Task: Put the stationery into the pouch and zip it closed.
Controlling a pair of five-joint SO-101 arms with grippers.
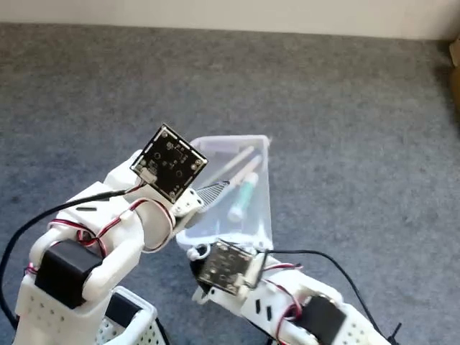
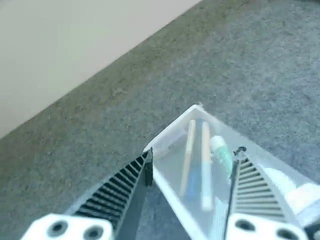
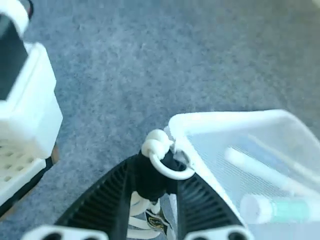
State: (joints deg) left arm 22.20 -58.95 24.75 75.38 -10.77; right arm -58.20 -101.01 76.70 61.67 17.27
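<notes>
Right fingers pinch the pouch containing perhaps three pens.

Soft, even light lies over the grey carpet, shadows faint under the pouch, the wall bright.

The pouch has its near end hidden beneath the left arm and right arm
</notes>
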